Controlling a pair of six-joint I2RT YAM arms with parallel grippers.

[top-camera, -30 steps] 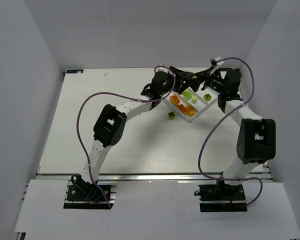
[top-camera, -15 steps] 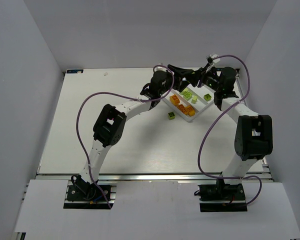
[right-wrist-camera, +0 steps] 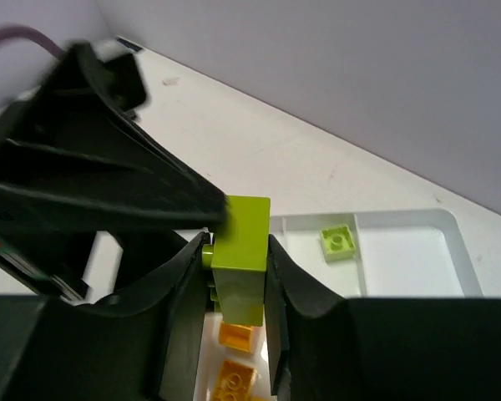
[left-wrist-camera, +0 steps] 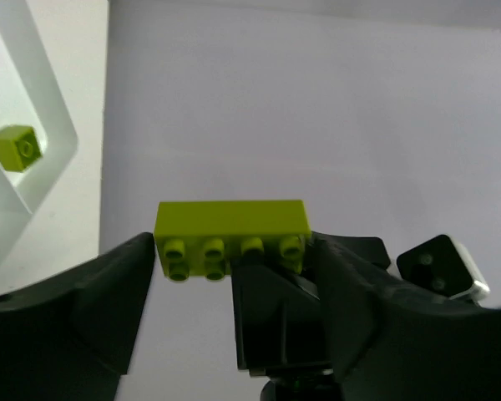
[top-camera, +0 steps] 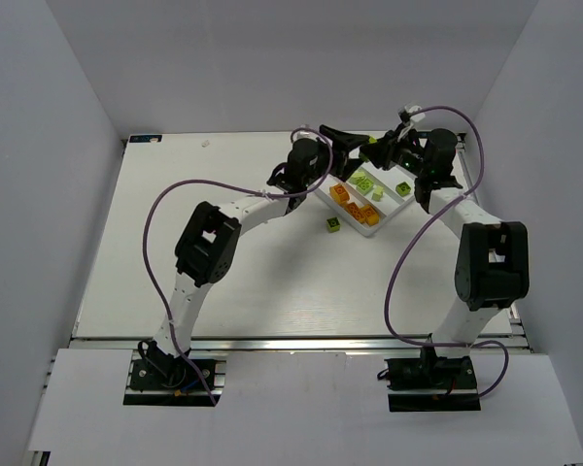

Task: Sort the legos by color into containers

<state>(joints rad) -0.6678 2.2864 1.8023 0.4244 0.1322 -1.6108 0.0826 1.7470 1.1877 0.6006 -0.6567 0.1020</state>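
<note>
No text, brand, number or sign can be read in any view. The dark strip [top-camera: 144, 138] at the table's [top-camera: 223, 282] far left corner is too small to make out. The lime green brick's [left-wrist-camera: 231, 219] studs show no legible lettering.

**Q:** Overhead picture, lighting?

**A:** Bright, even and diffuse, from above. Table [top-camera: 291, 282] near white, detail kept. Only faint soft shadows beside the arms [top-camera: 206, 243]. No glare. Sharp throughout.

**Q:** Wrist pictures?

**A:** Left wrist: lime brick [left-wrist-camera: 231, 224] crisp. Left gripper [left-wrist-camera: 232, 251] underexposed, near black, edges soft. Tray [left-wrist-camera: 57, 117] pale grey-white, shading kept. Right wrist: right gripper [right-wrist-camera: 230, 269] a blurred dark mass at close range. The brick is in focus, its lit face evenly bright. Far wall [right-wrist-camera: 317, 75] slightly soft.
</note>
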